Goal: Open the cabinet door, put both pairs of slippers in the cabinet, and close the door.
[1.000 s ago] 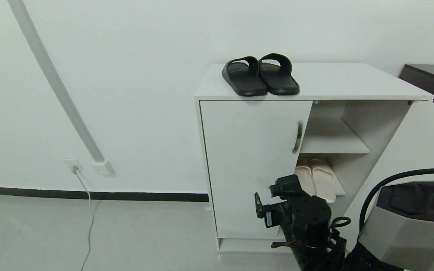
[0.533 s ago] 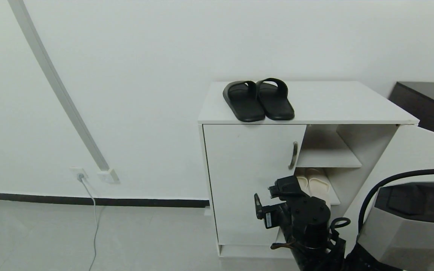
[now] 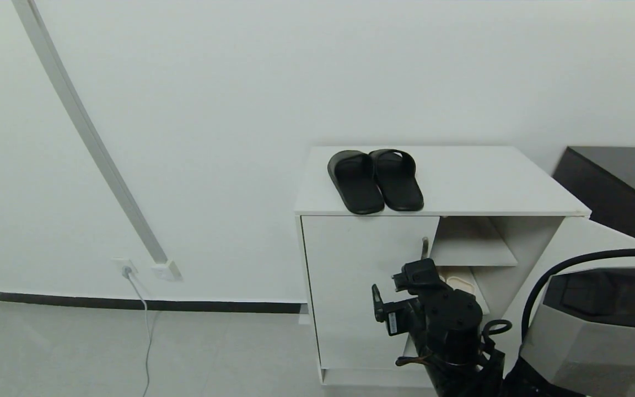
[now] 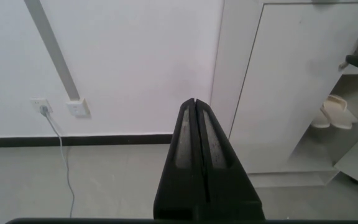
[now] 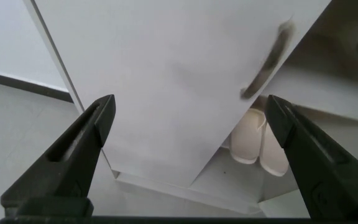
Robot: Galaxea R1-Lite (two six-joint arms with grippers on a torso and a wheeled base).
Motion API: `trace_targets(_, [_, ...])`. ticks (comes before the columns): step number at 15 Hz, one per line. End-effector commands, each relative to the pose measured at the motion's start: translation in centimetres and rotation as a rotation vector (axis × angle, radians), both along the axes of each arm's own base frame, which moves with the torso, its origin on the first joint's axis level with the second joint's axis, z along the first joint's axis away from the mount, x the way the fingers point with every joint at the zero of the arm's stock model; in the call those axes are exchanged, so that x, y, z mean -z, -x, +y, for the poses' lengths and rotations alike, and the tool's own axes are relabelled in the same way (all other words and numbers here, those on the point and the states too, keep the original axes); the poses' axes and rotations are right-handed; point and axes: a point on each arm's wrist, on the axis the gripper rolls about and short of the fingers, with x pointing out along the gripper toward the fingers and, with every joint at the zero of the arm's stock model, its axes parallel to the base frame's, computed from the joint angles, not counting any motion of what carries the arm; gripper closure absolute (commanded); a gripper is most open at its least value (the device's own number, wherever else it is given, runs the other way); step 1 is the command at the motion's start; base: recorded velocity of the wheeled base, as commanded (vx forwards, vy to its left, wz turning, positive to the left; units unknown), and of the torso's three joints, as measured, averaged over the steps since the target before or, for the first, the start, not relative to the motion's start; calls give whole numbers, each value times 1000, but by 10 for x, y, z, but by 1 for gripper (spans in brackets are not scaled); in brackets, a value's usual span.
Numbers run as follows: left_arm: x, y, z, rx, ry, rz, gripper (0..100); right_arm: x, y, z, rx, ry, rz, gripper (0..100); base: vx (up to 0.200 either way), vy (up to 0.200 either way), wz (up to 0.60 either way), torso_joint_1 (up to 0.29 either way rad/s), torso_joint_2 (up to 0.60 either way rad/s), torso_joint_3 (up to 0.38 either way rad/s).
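A pair of black slippers (image 3: 375, 181) lies on top of the white cabinet (image 3: 477, 184), near its left front edge. The cabinet's left door (image 3: 361, 298) is closed; its right door (image 3: 576, 248) is swung open. A cream pair of slippers (image 5: 257, 140) rests on a lower shelf inside, also seen as cream slippers (image 4: 335, 112) from the left. My right gripper (image 5: 190, 102) is open and empty, close in front of the left door below its handle (image 5: 267, 62). My left gripper (image 4: 194, 104) is shut on nothing, low and to the left of the cabinet.
A wall socket with a hanging cable (image 3: 125, 271) and a slanted grey conduit (image 3: 91, 143) are on the wall at left. Dark furniture (image 3: 615, 182) stands right of the cabinet. Bare floor (image 3: 130, 353) stretches to the left.
The head camera has moved, so the cabinet and slippers sit lower in the picture. The slippers and the right arm keep their places.
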Motion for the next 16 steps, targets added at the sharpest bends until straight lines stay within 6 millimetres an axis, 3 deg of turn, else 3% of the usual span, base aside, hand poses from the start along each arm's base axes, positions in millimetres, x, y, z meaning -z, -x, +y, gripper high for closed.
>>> trace_targets(1, [0, 0, 0, 0, 0, 1, 100, 2, 0, 0, -1, 4, 2, 0, 0, 0, 0, 246, -583, -339])
trace_targets(6, [0, 0, 0, 0, 0, 1, 100, 0, -1, 0, 0, 1, -15, 0, 0, 0, 0, 252, -563, -312])
trace_targets(16, [0, 0, 0, -5, 1, 1, 100, -4, -1, -6, -27, -4, -17, 0, 0, 0, 0, 172, -375, -204])
